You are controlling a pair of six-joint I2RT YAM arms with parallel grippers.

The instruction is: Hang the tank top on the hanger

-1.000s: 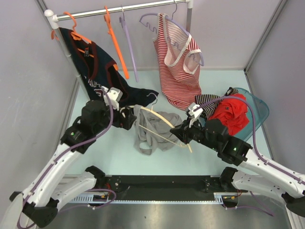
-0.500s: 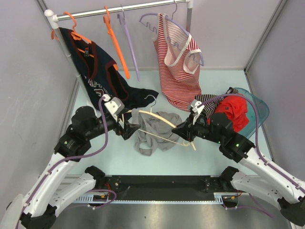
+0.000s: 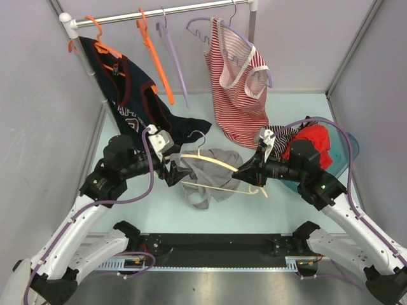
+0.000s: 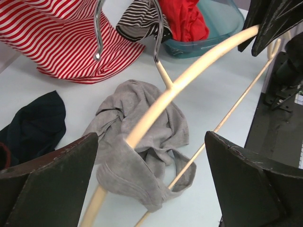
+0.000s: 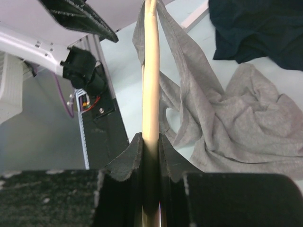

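The cream hanger (image 3: 213, 160) is held above the table in my right gripper (image 3: 243, 171), which is shut on its right arm; the right wrist view shows the jaws (image 5: 150, 142) clamped on the cream bar (image 5: 151, 71). The grey tank top (image 3: 210, 176) lies crumpled on the table under it, with one strap looped over the hanger's left arm (image 4: 189, 75). My left gripper (image 3: 173, 171) is open at the hanger's left end, its jaws wide on either side of the draped strap (image 4: 128, 161) and apart from it. The rest of the top shows in the right wrist view (image 5: 236, 127).
A metal rail (image 3: 191, 9) at the back carries orange hangers (image 3: 154, 57), lilac hangers (image 3: 175, 60), a navy top (image 3: 133, 95) and a red-and-white striped top (image 3: 238, 95). A teal basket (image 3: 346, 149) with red and striped clothes stands at the right.
My right gripper still holds the hanger and has barely moved. My left gripper has shifted to the hanger's left end, where the grey strap now hangs over the bar.
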